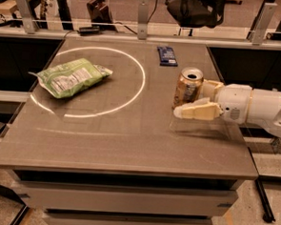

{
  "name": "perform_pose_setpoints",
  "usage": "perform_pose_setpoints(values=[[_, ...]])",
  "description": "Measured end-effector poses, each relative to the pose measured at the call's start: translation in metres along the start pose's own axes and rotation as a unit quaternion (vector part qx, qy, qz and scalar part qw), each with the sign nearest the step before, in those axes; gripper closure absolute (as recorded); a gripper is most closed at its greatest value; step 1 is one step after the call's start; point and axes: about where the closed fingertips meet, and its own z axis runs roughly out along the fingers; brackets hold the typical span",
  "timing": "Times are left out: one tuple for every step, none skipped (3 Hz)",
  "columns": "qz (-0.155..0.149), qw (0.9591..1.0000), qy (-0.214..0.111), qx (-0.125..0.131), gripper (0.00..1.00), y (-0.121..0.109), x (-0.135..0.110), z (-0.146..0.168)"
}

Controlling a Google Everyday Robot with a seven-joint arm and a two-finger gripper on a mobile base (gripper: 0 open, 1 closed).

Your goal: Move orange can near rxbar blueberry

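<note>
Grey-brown table [129,142] w/ a matte top, stacked pale panels under its front edge. A thin white ring [143,81] is marked on the left half of the top. A green snack bag [71,76] lies flat across the ring's left side. The orange can [188,87] stands upright right of centre, outside the ring, top opened. The rxbar blueberry [167,56] lies flat near the back edge, a bit left of the can and apart from it.

The gripper [193,99] comes in low from the right on a white arm [255,106]. Its cream fingers [198,111] are spread either side of the can, one in front by the base, the other behind. Can't tell whether the pads actually touch it; the can sits on the table, not lifted.

Behind the table: a rail w/ metal posts [143,12], a small dark device [89,30] w/ a cable on the ledge, a black office chair [194,8] further back. Speckled floor [271,165] at right.
</note>
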Motion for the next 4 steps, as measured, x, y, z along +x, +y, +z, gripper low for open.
perform_pose_setpoints(values=[[0.001, 1.0000, -0.002, -0.007, 0.41, 0.003, -0.002, 0.001], [0.003, 1.0000, 0.007, -0.004, 0.64, 0.009, 0.000, -0.005], [0.002, 0.9998, 0.020, 0.002, 0.87, 0.015, 0.002, -0.014], [-0.020, 0.9990, 0.024, 0.032, 1.00, 0.011, -0.010, -0.024]])
